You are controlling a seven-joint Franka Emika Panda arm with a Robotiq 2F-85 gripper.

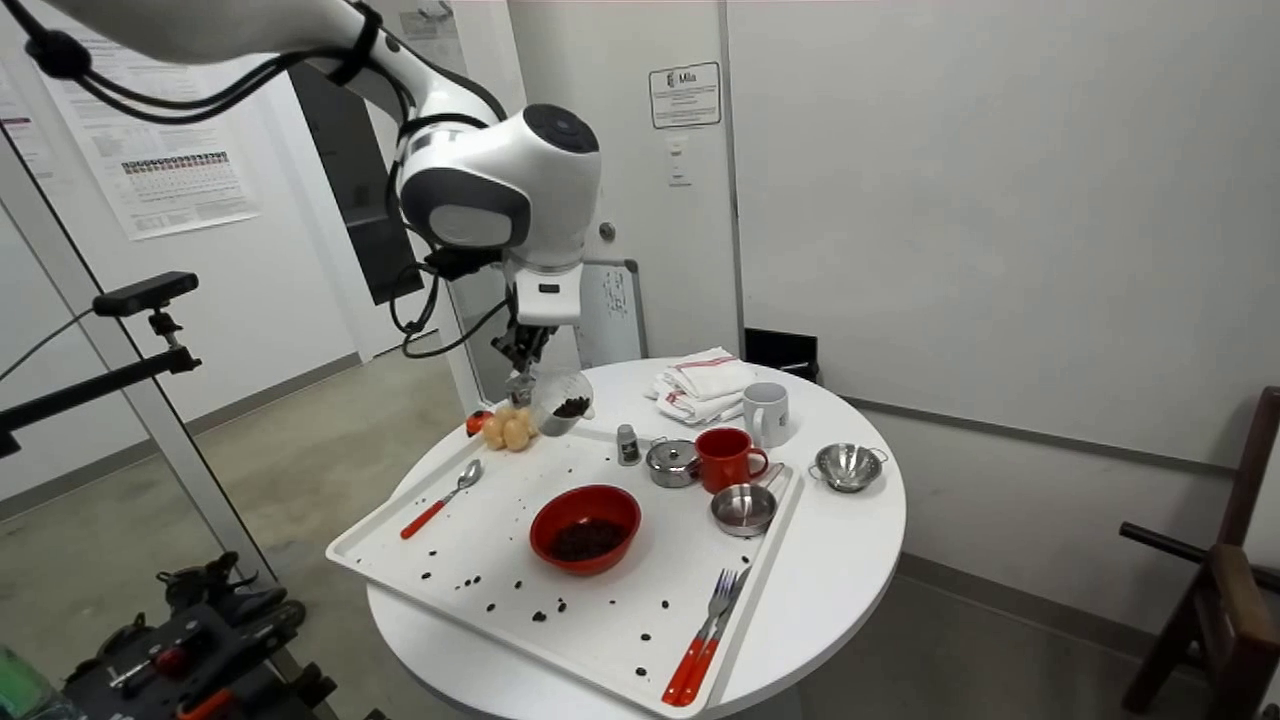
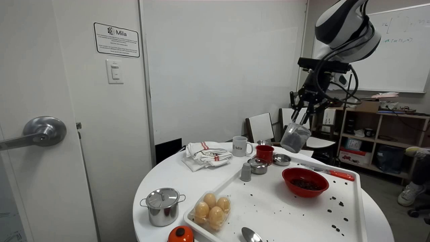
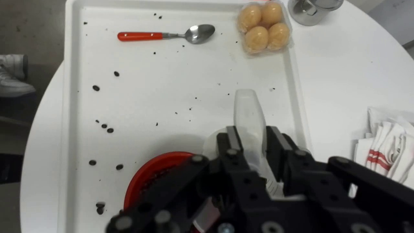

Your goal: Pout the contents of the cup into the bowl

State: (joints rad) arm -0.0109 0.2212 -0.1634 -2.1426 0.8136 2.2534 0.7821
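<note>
In an exterior view, the gripper [image 2: 298, 120] grasps a tilted, clear plastic measuring cup [image 2: 296, 136], higher than the red bowl [image 2: 299, 192]; whether directly over it, I cannot tell. In an exterior view, dark beans [image 1: 572, 407] show in both cup and bowl. In the wrist view, the fingers [image 3: 234, 138] clamp the cup's handle [image 3: 248, 119]; a red-handled spoon [image 3: 165, 35] lies well apart from the bowl.
</note>
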